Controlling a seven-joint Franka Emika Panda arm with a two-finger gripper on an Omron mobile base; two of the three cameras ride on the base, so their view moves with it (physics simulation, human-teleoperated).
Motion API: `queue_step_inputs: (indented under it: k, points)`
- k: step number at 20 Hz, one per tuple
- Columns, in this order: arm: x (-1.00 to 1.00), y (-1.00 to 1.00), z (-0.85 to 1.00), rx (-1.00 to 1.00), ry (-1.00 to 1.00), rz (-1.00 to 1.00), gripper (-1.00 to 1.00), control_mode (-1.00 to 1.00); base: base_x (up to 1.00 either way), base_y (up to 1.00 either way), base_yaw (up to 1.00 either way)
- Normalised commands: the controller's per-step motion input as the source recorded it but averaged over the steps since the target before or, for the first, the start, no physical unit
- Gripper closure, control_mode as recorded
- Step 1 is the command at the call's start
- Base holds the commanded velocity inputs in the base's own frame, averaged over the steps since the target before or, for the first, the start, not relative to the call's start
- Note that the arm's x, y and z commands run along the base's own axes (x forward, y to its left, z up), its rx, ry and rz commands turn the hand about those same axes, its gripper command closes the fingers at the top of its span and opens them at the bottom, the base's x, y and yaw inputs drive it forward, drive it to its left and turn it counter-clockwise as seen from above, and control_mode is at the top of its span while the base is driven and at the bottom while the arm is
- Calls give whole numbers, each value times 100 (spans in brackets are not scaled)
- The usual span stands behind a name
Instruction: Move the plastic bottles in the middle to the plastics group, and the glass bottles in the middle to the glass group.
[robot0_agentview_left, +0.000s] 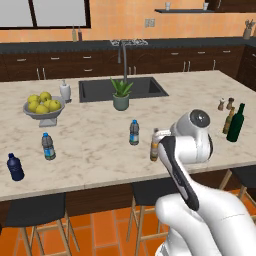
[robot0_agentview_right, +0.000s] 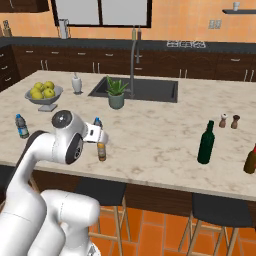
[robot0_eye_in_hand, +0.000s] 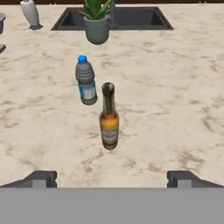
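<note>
My gripper (robot0_eye_in_hand: 111, 179) is open, its two dark fingertips (robot0_eye_in_hand: 40, 178) spread wide, a short way in front of the amber beer bottle (robot0_eye_in_hand: 108, 118). That bottle stands upright near the counter's front edge (robot0_agentview_left: 154, 150) (robot0_agentview_right: 101, 151), untouched. Just behind it to the left stands the small clear water bottle with a blue cap (robot0_eye_in_hand: 86, 81) (robot0_agentview_left: 134, 132). The green wine bottle (robot0_agentview_left: 236, 123) (robot0_agentview_right: 206, 143) stands at the right beside the olive-brown bottle (robot0_agentview_left: 228, 121) (robot0_agentview_right: 251, 160). At the left stand another water bottle (robot0_agentview_left: 48, 146) (robot0_agentview_right: 21, 126) and a dark blue bottle (robot0_agentview_left: 15, 167).
A potted plant (robot0_agentview_left: 120, 95) stands before the sink (robot0_agentview_left: 145, 87). A bowl of lemons (robot0_agentview_left: 44, 107) and a soap dispenser (robot0_agentview_left: 65, 91) sit at the back left. Salt and pepper shakers (robot0_agentview_left: 225, 103) are behind the glass bottles. Stools stand under the counter's front edge.
</note>
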Motion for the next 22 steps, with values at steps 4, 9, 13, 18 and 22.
queue_step_inputs:
  k: [4,9,13,18,22]
  points:
    - [40,26,-17,0,8,1,-100,-100,0,0,0]
    - [38,1,-11,0,19,4,-100,-100,0,0,0]
    - [18,-17,-6,0,11,1,-100,-100,0,0,0]
    - [24,-3,-19,0,5,0,-100,-100,0,0,0]
    - [29,0,-42,0,0,0,-100,-100,0,0,0]
